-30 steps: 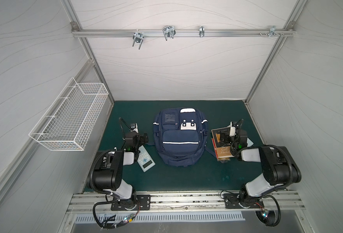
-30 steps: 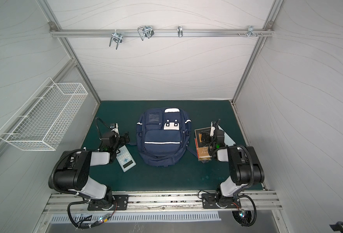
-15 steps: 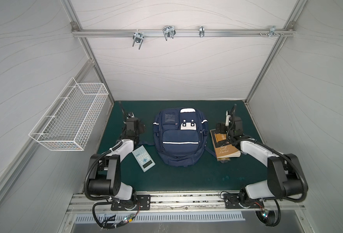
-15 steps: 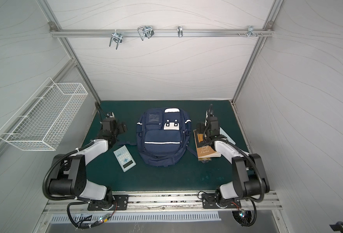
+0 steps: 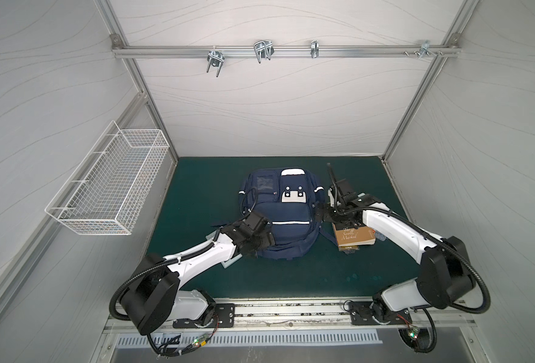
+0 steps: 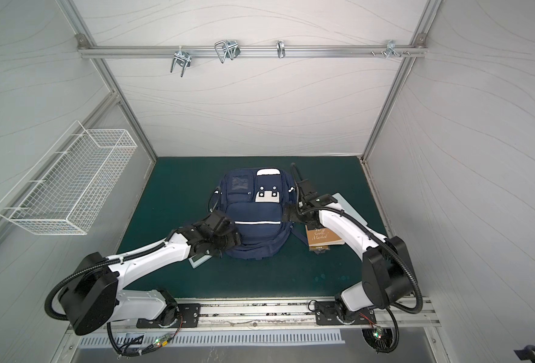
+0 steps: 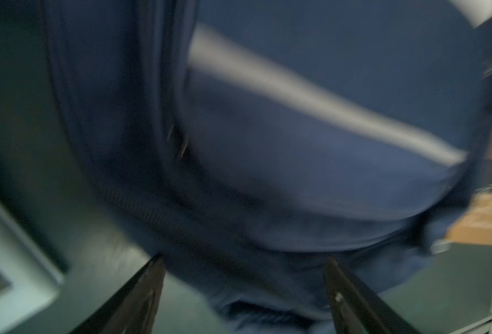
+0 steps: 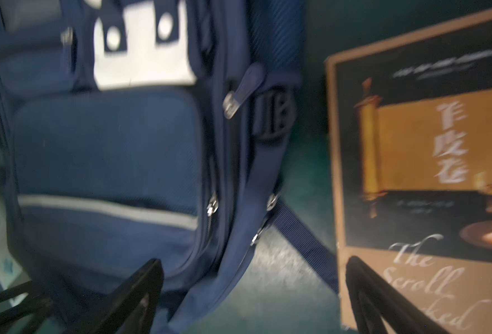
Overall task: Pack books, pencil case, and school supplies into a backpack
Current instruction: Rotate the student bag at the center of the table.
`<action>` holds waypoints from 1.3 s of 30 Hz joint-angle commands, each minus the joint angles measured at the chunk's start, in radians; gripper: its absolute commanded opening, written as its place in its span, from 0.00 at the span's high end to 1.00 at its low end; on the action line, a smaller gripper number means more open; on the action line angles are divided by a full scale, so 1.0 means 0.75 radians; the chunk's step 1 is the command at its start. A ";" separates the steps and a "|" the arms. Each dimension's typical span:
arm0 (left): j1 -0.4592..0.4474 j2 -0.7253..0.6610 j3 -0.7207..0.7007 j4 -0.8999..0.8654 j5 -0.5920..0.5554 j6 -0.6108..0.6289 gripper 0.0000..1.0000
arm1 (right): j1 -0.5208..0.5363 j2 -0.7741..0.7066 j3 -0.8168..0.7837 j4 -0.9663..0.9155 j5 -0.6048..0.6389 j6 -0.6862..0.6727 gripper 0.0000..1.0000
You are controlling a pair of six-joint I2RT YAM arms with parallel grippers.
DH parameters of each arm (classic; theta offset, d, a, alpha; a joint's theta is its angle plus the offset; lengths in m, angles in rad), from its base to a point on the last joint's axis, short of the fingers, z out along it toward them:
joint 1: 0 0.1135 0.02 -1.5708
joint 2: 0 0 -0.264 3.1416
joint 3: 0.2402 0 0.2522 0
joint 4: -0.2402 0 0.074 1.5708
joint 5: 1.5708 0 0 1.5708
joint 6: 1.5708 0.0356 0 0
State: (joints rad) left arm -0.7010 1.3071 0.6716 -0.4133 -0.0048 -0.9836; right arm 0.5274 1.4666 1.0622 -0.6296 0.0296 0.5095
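Top views, both: large navy blue fabric backpack (image 5: 278, 217) lies flat mid green mat (image 5: 197, 188), front up, zips look closed, nothing visibly inside. Brown-tan book with cream script title (image 5: 352, 237) sits at the bag's 3 o'clock, a darker book (image 5: 349, 248) peeking out under it. Pale blue-green calculator (image 6: 198, 261) on the mat at 8 o'clock, half under the left arm (image 5: 203, 254). Pale flat piece (image 6: 346, 204) at 2 o'clock past the right arm (image 6: 341, 226), probably the pencil case, can't confirm. On the left gripper (image 7: 243, 260) jaws spread wide, empty, over the bag's 7 o'clock corner. Same on the right gripper (image 8: 253, 261), between bag and book. My read: packing not started; unzip first, then everything goes in.
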 commanded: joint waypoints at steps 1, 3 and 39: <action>-0.075 -0.100 -0.032 0.001 0.032 -0.264 0.11 | 0.000 0.042 0.020 -0.115 -0.040 0.052 0.01; -0.118 -0.146 -0.082 0.015 0.002 -0.288 0.08 | 0.000 0.063 0.003 -0.067 -0.058 0.054 0.02; 0.542 0.207 0.526 -0.180 -0.033 0.246 0.50 | 0.221 0.070 0.060 -0.044 -0.029 0.330 0.24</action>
State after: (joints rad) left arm -0.2012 1.6062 1.1328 -0.5087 0.0845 -0.8433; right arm 0.7612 1.5433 1.1389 -0.6308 0.0246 0.7357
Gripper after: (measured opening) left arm 0.485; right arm 0.765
